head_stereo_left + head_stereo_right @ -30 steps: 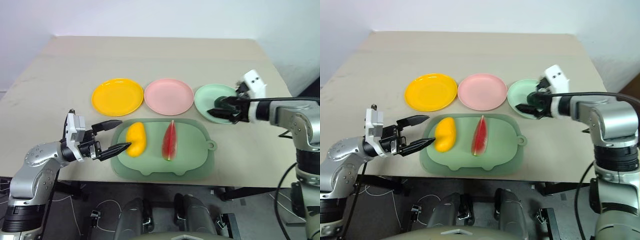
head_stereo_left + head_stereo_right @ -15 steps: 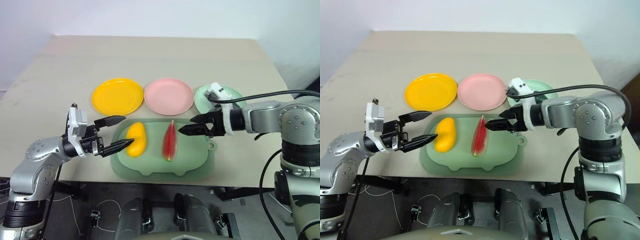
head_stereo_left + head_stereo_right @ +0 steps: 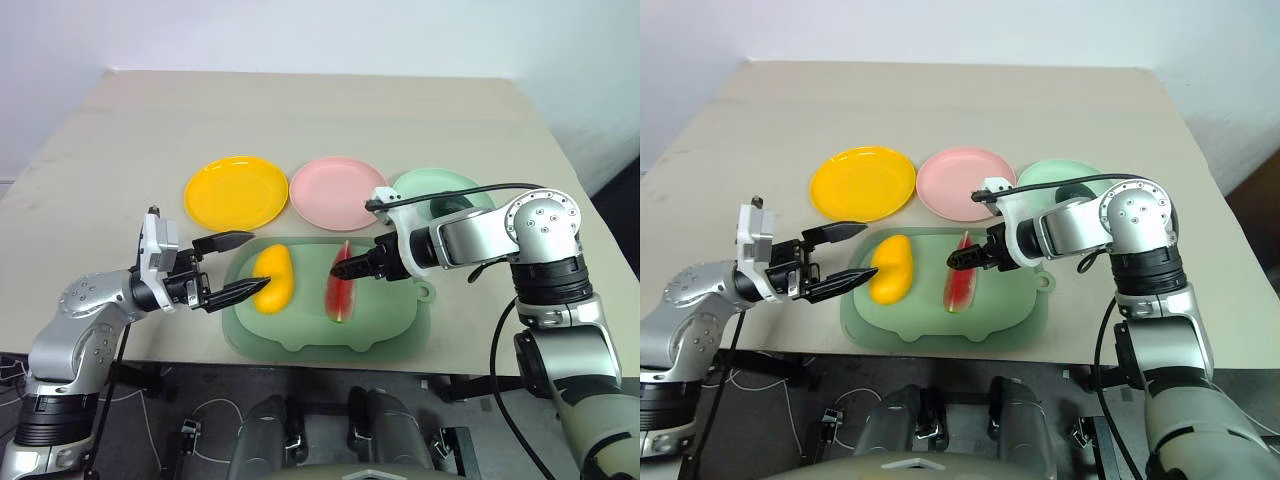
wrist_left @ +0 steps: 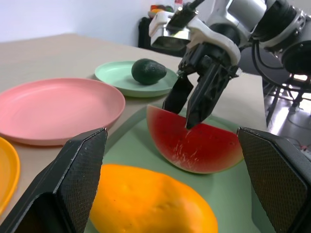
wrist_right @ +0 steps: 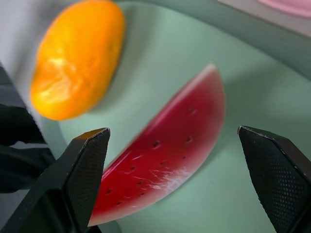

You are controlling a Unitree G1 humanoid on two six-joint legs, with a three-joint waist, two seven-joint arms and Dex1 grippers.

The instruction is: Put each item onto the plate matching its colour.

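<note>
The right gripper hangs right over the watermelon wedge, fingers spread wide and angled down at the wedge's far end. In the right wrist view the red flesh sits squarely between the two black fingers, nothing pinched. From the left wrist view the fingertips are at the wedge's upper edge; whether they touch it I cannot tell.

The large pale green tray is the landmark. The wedge lies on the tray's right half, rind side down, one tip toward the plates and the other toward the robot. The yellow mango lies on the tray's left half, well apart from the wedge.

The left gripper is level at the tray's left edge, pointing in at the mango, its fingers spread. One finger stands off beyond the tray's far-left corner, while the other reaches over the tray rim with its tip right at the mango's near side. It has no grip on the fruit.

Beyond the tray's far edge, three plates stand in a row on the table: the yellow-orange plate off the left corner, the pink plate behind the middle and the mint green plate off the right corner. The dark green avocado sits on that green plate. The yellow and pink plates carry nothing.
</note>
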